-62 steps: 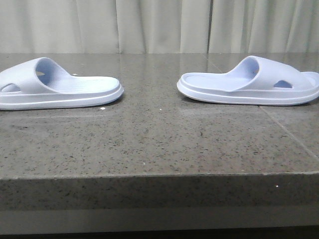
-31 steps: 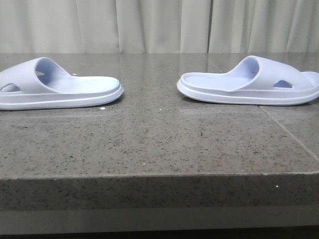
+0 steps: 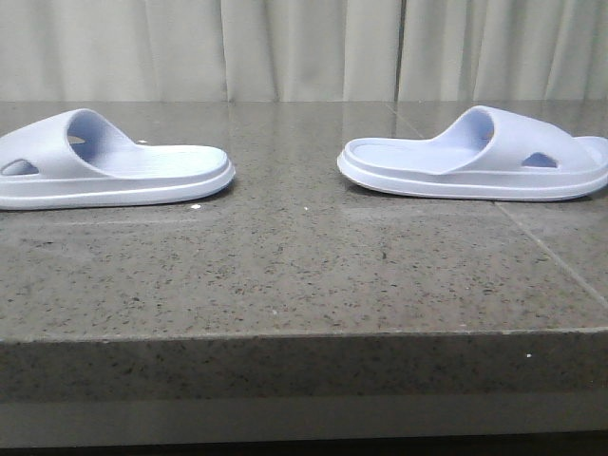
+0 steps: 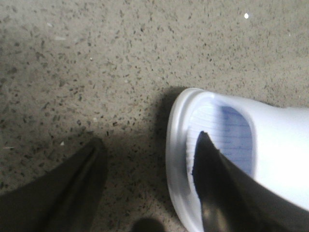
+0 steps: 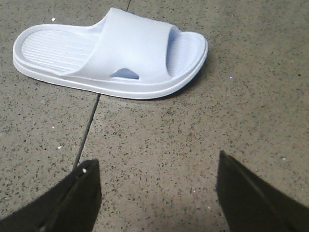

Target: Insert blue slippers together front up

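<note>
From the front, the left slipper [image 3: 109, 161] and right slipper [image 3: 480, 157] lie well apart on the stone table [image 3: 304, 266], heels facing. At the left wrist, the left gripper [image 4: 147, 186] is spread wide and empty, straddling the slipper's end; it should close squarely on the rim. At the right wrist, the right gripper [image 5: 157, 191], open and empty, hangs short of its slipper [image 5: 111, 53].

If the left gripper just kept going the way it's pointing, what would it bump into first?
Probably the left slipper: one finger of the open left gripper already overlaps its end, the other hangs over the stone table. Depth is unclear.
</note>
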Controlling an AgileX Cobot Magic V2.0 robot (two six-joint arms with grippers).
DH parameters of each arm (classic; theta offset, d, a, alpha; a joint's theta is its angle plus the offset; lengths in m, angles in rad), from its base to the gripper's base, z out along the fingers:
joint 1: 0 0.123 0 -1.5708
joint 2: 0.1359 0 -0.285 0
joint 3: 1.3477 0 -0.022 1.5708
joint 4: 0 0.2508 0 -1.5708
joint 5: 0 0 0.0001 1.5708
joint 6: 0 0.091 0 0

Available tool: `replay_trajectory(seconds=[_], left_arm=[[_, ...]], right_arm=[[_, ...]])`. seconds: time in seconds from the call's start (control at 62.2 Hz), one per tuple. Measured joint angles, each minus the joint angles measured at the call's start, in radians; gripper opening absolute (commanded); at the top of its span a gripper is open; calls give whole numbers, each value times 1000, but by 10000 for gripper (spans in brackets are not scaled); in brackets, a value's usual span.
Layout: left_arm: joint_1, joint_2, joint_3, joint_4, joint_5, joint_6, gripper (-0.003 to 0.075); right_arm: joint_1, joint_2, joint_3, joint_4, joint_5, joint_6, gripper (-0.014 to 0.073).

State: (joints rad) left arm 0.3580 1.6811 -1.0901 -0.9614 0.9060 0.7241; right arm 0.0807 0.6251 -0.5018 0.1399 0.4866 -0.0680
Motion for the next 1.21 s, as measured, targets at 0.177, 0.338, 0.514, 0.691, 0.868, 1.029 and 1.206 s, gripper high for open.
replay_trajectory(seconds=[0.177, 0.338, 0.514, 0.691, 0.868, 1.029, 1.206], left_arm=[[-28, 11, -2, -15, 0, 8, 318], [-83, 30, -9, -35, 0, 13, 312], [-121, 50, -19, -55, 2, 15, 307], [-130, 56, -19, -55, 8, 15, 126], [-130, 61, -19, -59, 18, 15, -20], [-130, 66, -17, -114, 46, 42, -20], [-130, 40, -7, -183, 107, 91, -20]], right_arm=[[0, 0, 0, 0, 0, 0, 528], [0, 0, 0, 0, 0, 0, 528], [0, 0, 0, 0, 0, 0, 528], [0, 0, 0, 0, 0, 0, 528], [0, 0, 0, 0, 0, 0, 528], [0, 0, 0, 0, 0, 0, 528], [0, 0, 0, 0, 0, 0, 528]])
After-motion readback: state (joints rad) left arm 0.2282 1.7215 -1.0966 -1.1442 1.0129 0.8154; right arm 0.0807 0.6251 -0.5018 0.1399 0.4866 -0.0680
